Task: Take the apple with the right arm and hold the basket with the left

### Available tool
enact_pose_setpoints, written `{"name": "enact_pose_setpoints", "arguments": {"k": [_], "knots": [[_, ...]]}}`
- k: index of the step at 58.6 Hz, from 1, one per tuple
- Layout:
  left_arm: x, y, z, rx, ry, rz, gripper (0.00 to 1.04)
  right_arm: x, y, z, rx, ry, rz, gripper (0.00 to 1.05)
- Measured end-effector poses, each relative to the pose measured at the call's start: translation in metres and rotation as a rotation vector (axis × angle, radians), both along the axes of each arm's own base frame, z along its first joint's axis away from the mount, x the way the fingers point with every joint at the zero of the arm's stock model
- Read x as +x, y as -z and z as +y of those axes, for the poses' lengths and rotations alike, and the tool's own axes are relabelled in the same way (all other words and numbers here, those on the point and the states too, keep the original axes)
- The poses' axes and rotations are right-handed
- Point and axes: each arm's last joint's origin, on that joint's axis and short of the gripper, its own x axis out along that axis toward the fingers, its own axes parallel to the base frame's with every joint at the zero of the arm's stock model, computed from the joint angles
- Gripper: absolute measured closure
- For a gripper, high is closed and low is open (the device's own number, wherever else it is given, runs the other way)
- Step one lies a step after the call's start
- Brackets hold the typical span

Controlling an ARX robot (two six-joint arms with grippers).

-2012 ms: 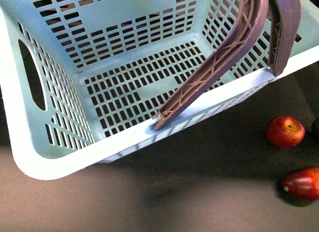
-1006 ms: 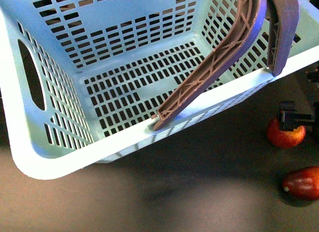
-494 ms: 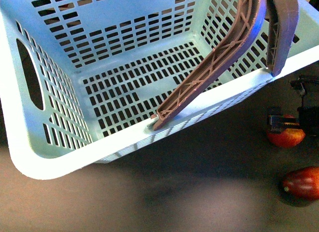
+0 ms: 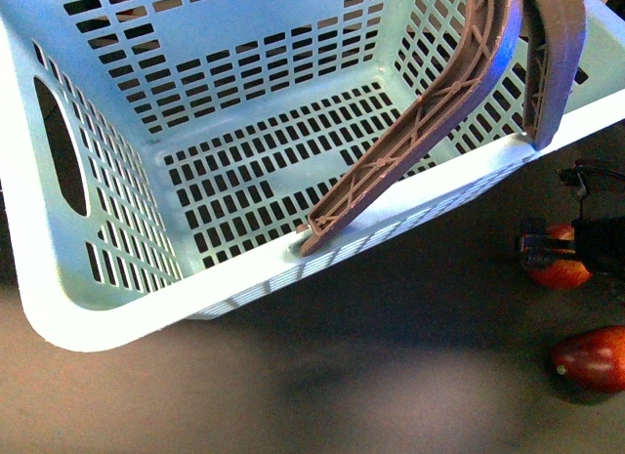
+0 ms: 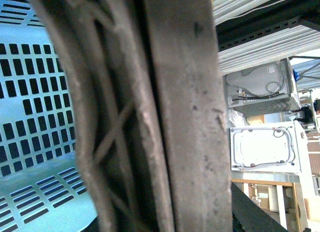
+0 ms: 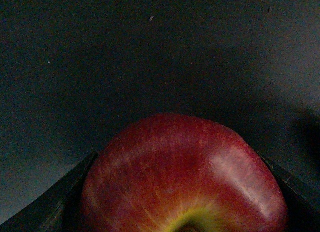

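My right gripper point(image 4: 564, 245) has dropped over the apple point(image 6: 185, 177); its fingers point(image 6: 55, 207) stand spread, one close on each side, clamping nothing yet (I judge); closing comes next; the basket point(image 4: 146, 322) hangs tilted beside it; left gripper holding the basket by its handle.

Mauve handle point(image 5: 185, 117) — slotted basket point(image 5: 35, 92) behind

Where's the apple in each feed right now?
Front: apple at right edge, on the dark table, right end effector around it.
Left wrist: not in it; only the basket handle.
Right wrist: apple close up, between the end effector's fingers.
Shared landmark: the dark table, front and right wrist.
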Motion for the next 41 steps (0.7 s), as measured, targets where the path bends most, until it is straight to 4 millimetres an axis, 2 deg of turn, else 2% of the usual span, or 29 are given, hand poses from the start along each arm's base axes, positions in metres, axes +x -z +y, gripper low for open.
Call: {"name": "enact_pose_setpoints", "arguments": {"k": [9, 20, 24, 29, 35, 41], "knots": [[0.000, 0.000, 0.000, 0.000, 0.000, 0.000, 0.79, -0.011, -0.010, -0.004, 0.006, 0.017, -0.010, 0.24], [0.000, 0.000, 0.000, 0.000, 0.000, 0.000, 0.79, -0.024, -0.051, -0.011, 0.012, 0.026, -0.109, 0.24], [0.000, 0.000, 0.000, 0.000, 0.000, 0.000, 0.79, -0.031, -0.082, -0.014, 0.023, 0.020, -0.190, 0.24], [0.000, 0.000, 0.000, 0.000, 0.000, 0.000, 0.79, -0.038, -0.110, -0.015, 0.031, 0.013, -0.255, 0.24], [0.000, 0.000, 0.000, 0.000, 0.000, 0.000, 0.79, -0.055, -0.160, -0.014, 0.049, 0.004, -0.363, 0.24], [0.000, 0.000, 0.000, 0.000, 0.000, 0.000, 0.79, -0.074, -0.212, -0.005, 0.075, -0.010, -0.488, 0.24]]}}
